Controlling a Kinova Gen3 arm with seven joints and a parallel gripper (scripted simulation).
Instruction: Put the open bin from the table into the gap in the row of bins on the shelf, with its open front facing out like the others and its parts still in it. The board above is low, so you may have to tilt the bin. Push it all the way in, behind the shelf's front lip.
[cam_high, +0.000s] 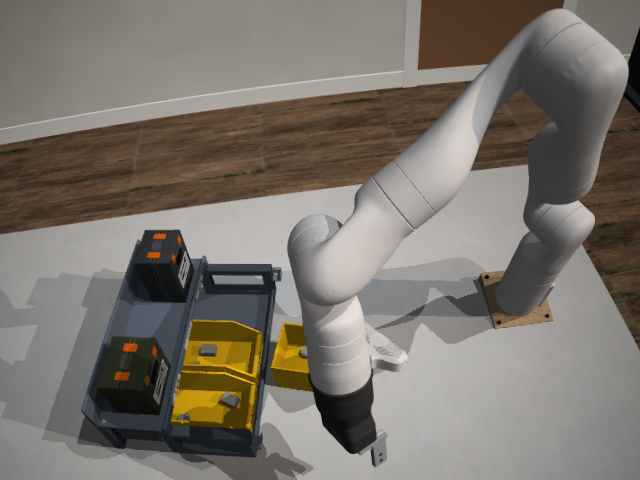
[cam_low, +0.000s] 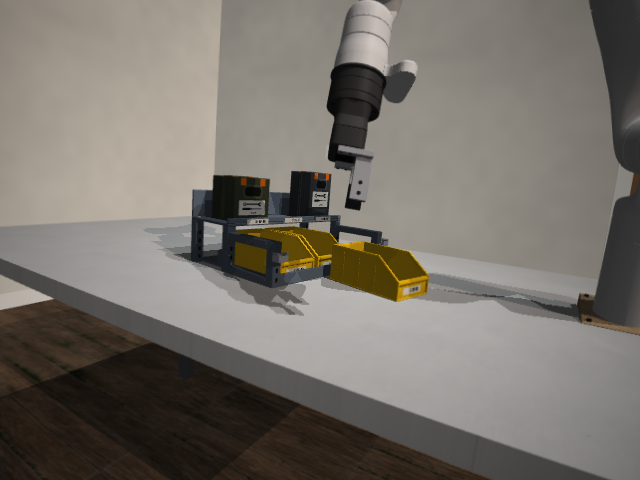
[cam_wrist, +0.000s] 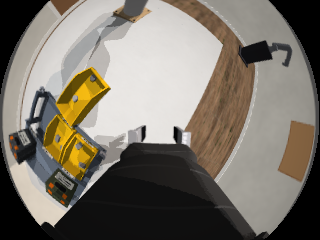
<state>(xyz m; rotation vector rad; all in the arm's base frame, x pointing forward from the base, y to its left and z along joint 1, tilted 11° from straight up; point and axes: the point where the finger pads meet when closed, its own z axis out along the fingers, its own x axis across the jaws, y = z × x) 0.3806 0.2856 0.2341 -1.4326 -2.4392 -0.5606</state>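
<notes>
The loose yellow open bin (cam_high: 287, 356) (cam_low: 376, 268) (cam_wrist: 82, 96) stands on the table just in front of the shelf, open front facing away from it, with small grey parts (cam_high: 302, 352) inside. In the top view my arm hides part of it. The dark grey shelf (cam_high: 148, 315) (cam_low: 209, 240) holds two yellow bins (cam_high: 223, 345) (cam_high: 217, 397) (cam_low: 289, 246) (cam_wrist: 67, 143) side by side. The gap (cam_high: 235, 307) is at the far end of the row. My gripper (cam_high: 376, 452) (cam_low: 356, 196) (cam_wrist: 159, 131) is open and empty. It hangs well above the table, above and a little off to one side of the loose bin.
A dark green tool case (cam_high: 133, 374) (cam_low: 240, 196) and a black one (cam_high: 162, 266) (cam_low: 310, 193) stand on the shelf's upper board. My arm's base sits on a wooden plate (cam_high: 493, 304) at the table's right. The table's edge runs along the wooden floor.
</notes>
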